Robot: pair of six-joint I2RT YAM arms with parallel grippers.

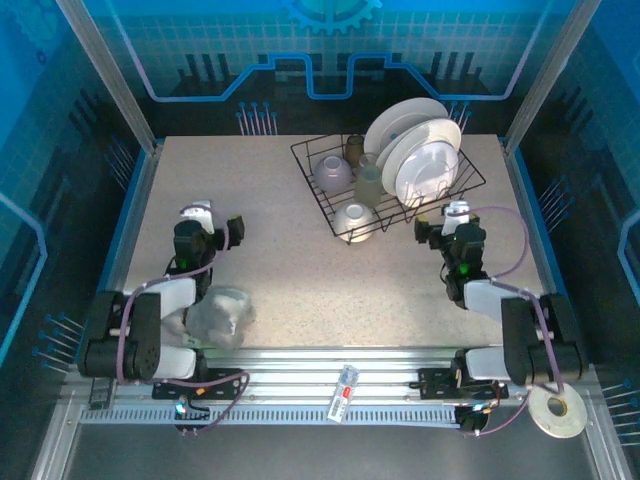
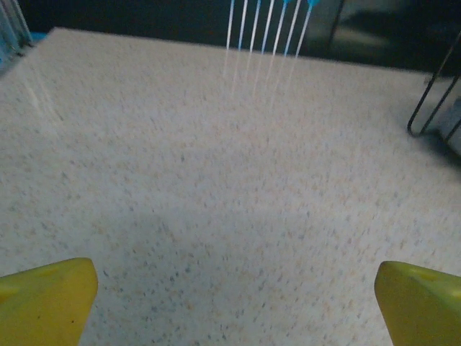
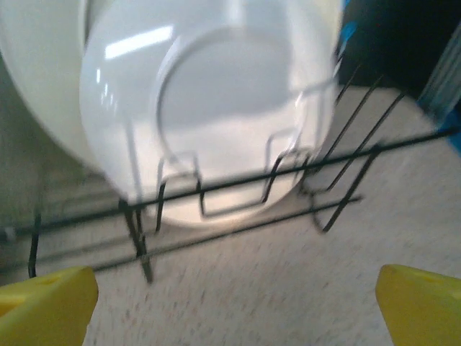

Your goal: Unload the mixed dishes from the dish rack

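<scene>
Plates (image 3: 216, 130): standing on edge in the dish rack (image 1: 318, 195), just ahead of my right gripper (image 3: 234, 295), blurred.
Bowls and cups: a lilac bowl (image 1: 333, 172), a white bowl (image 1: 356, 218) and two cups (image 1: 368, 185) sit in the rack, ahead and to the left of my right gripper.
Right gripper: fingers wide apart, holding nothing, low over the table (image 2: 216, 180) in front of the rack's near wires.
Left gripper (image 2: 234, 295): fingers wide apart, empty, over bare table; a corner of the rack lies ahead to its right.
</scene>
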